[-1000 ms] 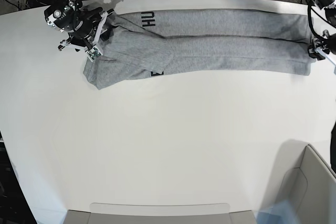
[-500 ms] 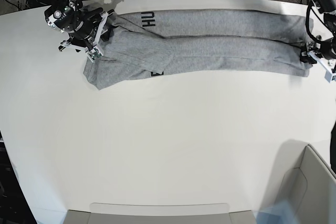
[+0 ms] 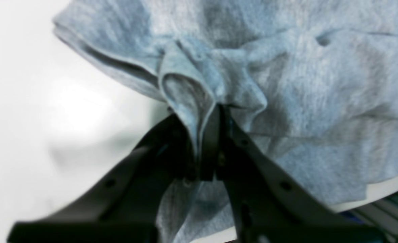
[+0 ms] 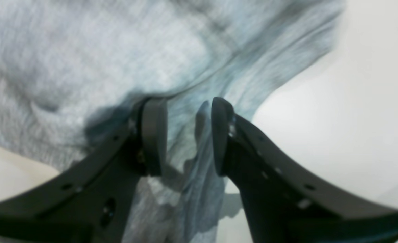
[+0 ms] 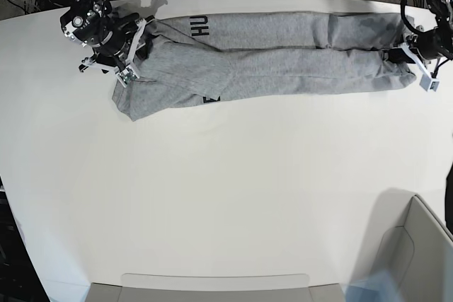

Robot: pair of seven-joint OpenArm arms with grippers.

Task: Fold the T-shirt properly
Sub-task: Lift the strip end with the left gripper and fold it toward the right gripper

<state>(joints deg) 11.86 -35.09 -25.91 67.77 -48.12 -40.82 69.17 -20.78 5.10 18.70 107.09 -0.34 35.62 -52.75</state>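
Left gripper [image 3: 205,135] pinches T-shirt [image 5: 283,61] hem (right gripper [image 4: 189,135] agape).

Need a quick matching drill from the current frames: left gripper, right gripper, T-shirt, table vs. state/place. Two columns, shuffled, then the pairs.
Column 1
1. left gripper
2. right gripper
3. T-shirt
4. table

Column 2
A. lies as a long grey band along the far edge
B. jaws apart, with grey cloth hanging between them
C. white, bare across its near half
D. jaws pinched together on a bunched fold of cloth

Pairs: 1-D, 2-B, 3-A, 4-C
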